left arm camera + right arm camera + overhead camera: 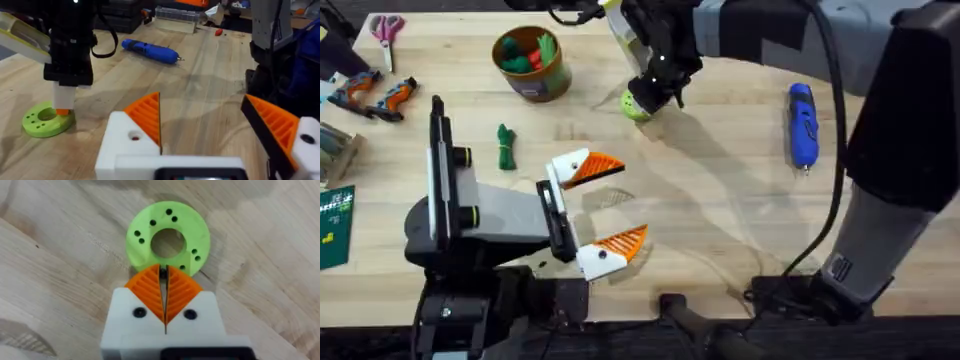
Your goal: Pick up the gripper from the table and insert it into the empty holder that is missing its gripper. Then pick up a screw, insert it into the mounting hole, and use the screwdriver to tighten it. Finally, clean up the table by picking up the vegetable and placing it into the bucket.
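1. Oddly, the right gripper [165,287] sits with jaws closed at the rim of the lime ring [167,236], seemingly pinching something tiny there; I can't tell what. If it's a screw, it could slip out and roll away across the table [720,200].
2. The left gripper [605,205] rests low, jaws wide open and empty.
3. The screwdriver [803,123] lies well apart to the right, so fetching it means a long reach.
4. The vegetable [505,146] lies loose beside the left arm, near the bucket [531,64]; a careless swing could knock it.
5. Pliers [375,95] and scissors [387,30] lie at the far left.
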